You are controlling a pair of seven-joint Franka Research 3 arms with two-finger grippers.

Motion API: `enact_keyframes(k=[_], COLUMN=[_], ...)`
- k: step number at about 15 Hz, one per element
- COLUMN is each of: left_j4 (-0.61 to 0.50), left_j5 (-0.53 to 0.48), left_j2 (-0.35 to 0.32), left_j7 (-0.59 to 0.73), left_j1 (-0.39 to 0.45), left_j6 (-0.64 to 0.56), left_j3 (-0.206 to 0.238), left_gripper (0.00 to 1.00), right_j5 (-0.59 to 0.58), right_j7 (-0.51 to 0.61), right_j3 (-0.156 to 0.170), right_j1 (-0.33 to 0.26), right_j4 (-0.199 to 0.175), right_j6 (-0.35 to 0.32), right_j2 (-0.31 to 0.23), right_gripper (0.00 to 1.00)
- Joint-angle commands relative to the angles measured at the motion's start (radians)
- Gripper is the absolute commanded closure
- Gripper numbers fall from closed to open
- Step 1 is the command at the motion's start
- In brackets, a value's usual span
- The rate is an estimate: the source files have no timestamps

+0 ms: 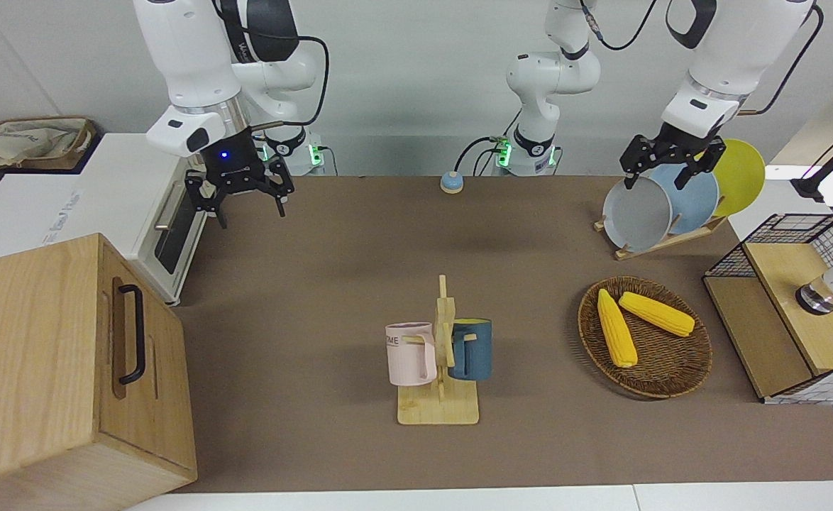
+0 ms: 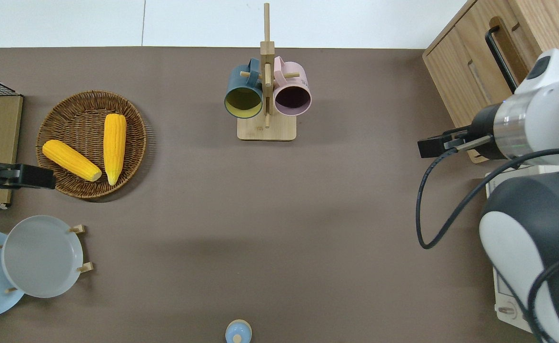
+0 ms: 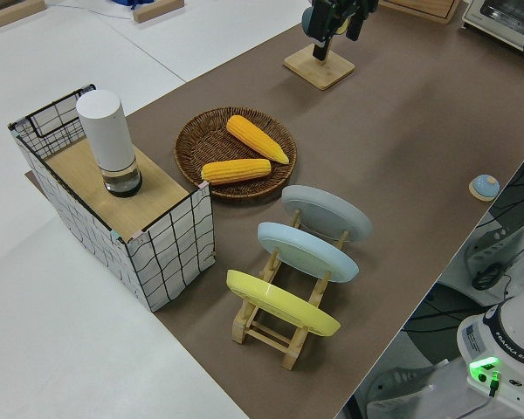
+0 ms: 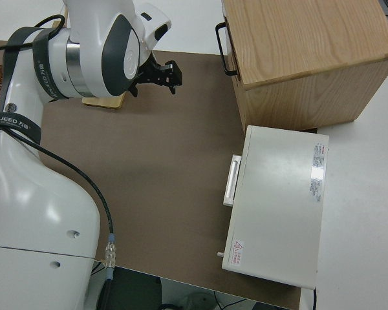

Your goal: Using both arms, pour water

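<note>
No water shows in any view. A pink mug (image 1: 411, 353) and a dark blue mug (image 1: 472, 349) hang on a wooden mug stand (image 1: 438, 410) at the table's middle, far from the robots. A white cylinder with a steel base (image 3: 107, 135) stands upright on a wire crate's wooden top. My right gripper (image 1: 247, 206) hangs open and empty in the air, over the bare mat beside the wooden cabinet (image 2: 474, 62). At the other end, my left gripper (image 1: 659, 177) is up in the air too, open and empty, over the edge of the wicker basket (image 2: 132, 109).
The basket holds two corn cobs (image 1: 654, 312). A wooden rack carries grey, blue and yellow plates (image 1: 640, 213). A white oven (image 4: 278, 200) sits next to the cabinet at the right arm's end. The wire crate (image 3: 170, 244) stands at the left arm's end. A small blue button (image 1: 451, 183) lies near the robots.
</note>
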Motion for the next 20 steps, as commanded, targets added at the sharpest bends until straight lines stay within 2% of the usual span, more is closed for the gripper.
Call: enact_keyframes(k=[1, 4, 8, 14, 17, 20], left_j4=[0.004, 0.004, 0.011, 0.040, 0.041, 0.041], left_j5=[0.012, 0.009, 0.008, -0.003, -0.003, -0.006], left_j2=[-0.004, -0.003, 0.025, 0.065, 0.071, 0.083], left_j7=[0.134, 0.246, 0.430, 0.566, 0.617, 0.626], left_j1=[0.009, 0.011, 0.009, 0.009, 0.011, 0.009], left_j6=[-0.015, -0.012, 0.004, 0.044, 0.074, 0.116], left_j3=[0.086, 0.172, 0.292, 0.428, 0.462, 0.488], left_gripper=[0.01, 0.01, 0.01, 0.01, 0.01, 0.01], right_j5=[-0.085, -0.117, -0.177, -0.206, -0.208, -0.220], right_j7=[-0.053, -0.070, -0.154, -0.153, -0.150, -0.142], right_j3=[0.036, 0.039, 0.045, 0.051, 0.065, 0.065], right_j1=[0.054, 0.091, 0.121, 0.140, 0.141, 0.141], right_j4=[-0.021, -0.023, -0.023, -0.020, -0.009, -0.003], right_j6=[0.060, 0.127, 0.234, 0.385, 0.446, 0.486], right_j2=[-0.008, 0.002, 0.038, 0.117, 0.157, 0.196], right_gripper=[0.009, 0.009, 0.011, 0.013, 0.015, 0.015])
